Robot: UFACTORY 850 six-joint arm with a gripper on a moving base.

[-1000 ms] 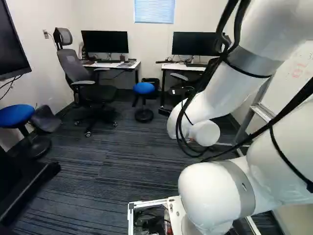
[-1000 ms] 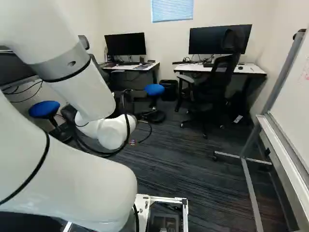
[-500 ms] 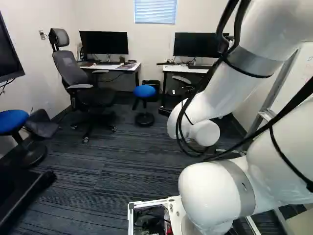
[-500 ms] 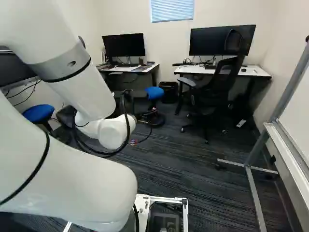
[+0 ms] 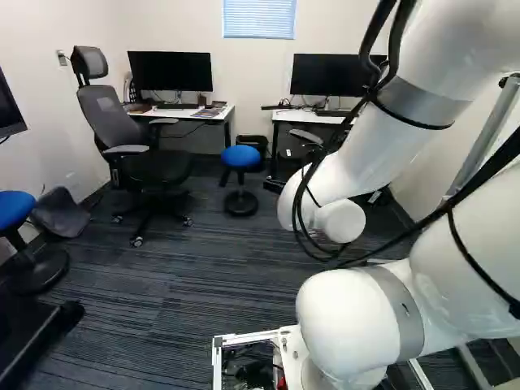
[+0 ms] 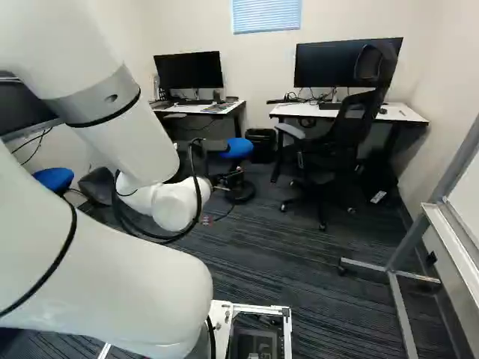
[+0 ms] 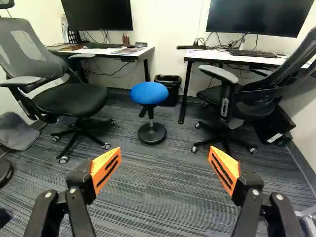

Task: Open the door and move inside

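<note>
No door shows in any view. In the wrist view my gripper point(image 7: 165, 150) stands open, its two orange pads wide apart with nothing between them. Beyond the fingers lie carpeted floor point(image 7: 153, 182) and a blue stool point(image 7: 149, 93). In the base views I cannot make the gripper out behind the arm's white wrist point(image 6: 176, 206).
A grey office chair point(image 5: 146, 162) stands at a desk point(image 5: 191, 112); a black chair point(image 6: 337, 142) stands at another desk point(image 6: 408, 114). A wheeled whiteboard frame point(image 6: 400, 307) is near on the right. Another blue stool point(image 5: 15, 207) and a dark-edged object point(image 5: 49, 333) are at the left.
The base has moved forward: the room's furniture looks nearer and spreads outward, the left stool further left and the whiteboard frame further right. The arm keeps its pose against its lowest joint.
</note>
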